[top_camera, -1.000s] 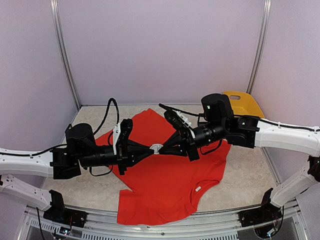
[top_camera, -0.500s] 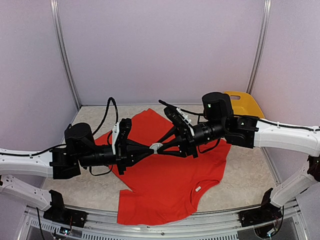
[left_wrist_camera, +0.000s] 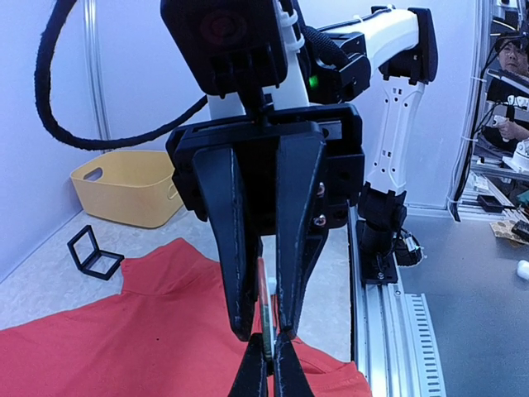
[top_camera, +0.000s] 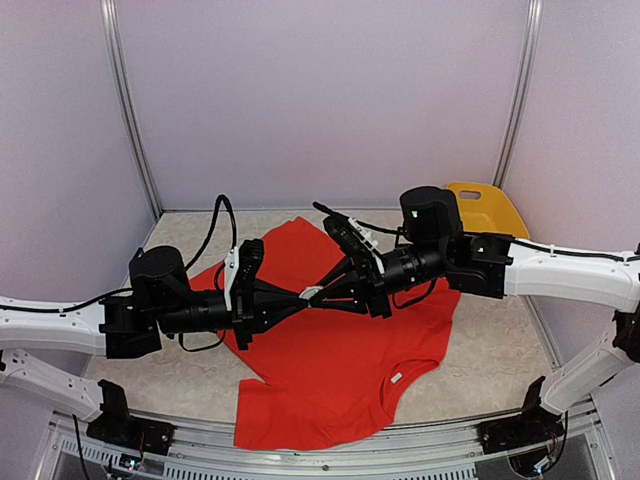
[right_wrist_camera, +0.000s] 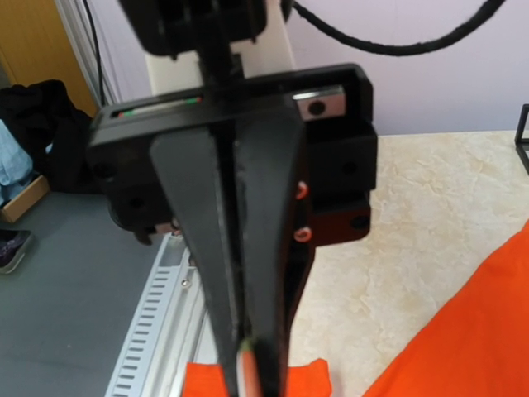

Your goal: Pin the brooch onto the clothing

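Now, both arms meet tip to tip above the middle of the clothing (top_camera: 330, 365), the red T-shirt spread on the table. The brooch (top_camera: 313, 292) hangs between them, clear of the cloth. The left gripper (top_camera: 301, 297) is clamped tight on it. The right gripper (top_camera: 326, 289) has its jaws a sliver apart around the brooch, and I can't tell whether they bite.

The risk: if the right one tugs off-line, the brooch could twist out of the pinch and drop onto the shirt.

Overhead it's only a pale speck. The left wrist camera shows it edge-on between the right's fingers (left_wrist_camera: 235, 248), plus a yellow basket (left_wrist_camera: 132, 186) beyond the shirt.
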Action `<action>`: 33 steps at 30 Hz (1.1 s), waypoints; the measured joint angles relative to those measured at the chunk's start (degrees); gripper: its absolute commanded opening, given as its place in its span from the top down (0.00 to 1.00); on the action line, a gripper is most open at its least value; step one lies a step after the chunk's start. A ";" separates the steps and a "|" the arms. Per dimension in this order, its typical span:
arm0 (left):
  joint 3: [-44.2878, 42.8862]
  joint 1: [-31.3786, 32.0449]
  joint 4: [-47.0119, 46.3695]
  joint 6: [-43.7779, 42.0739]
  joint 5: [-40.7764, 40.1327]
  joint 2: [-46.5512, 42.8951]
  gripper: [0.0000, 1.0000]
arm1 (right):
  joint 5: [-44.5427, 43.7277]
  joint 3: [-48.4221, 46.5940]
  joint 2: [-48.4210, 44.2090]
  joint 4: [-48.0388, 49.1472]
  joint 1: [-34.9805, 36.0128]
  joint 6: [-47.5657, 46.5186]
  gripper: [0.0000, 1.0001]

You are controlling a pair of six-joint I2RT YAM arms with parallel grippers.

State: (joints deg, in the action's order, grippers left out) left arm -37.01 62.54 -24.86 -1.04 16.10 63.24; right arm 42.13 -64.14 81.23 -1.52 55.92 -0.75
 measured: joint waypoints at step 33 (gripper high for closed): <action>6.93 2.23 -14.16 0.15 -0.24 -2.97 1.00 | 2.91 3.65 0.35 11.80 0.02 4.92 0.49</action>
State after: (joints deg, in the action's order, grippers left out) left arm -30.09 64.77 -39.03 -0.89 15.86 60.27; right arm 45.04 -60.49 81.58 10.28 55.94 4.16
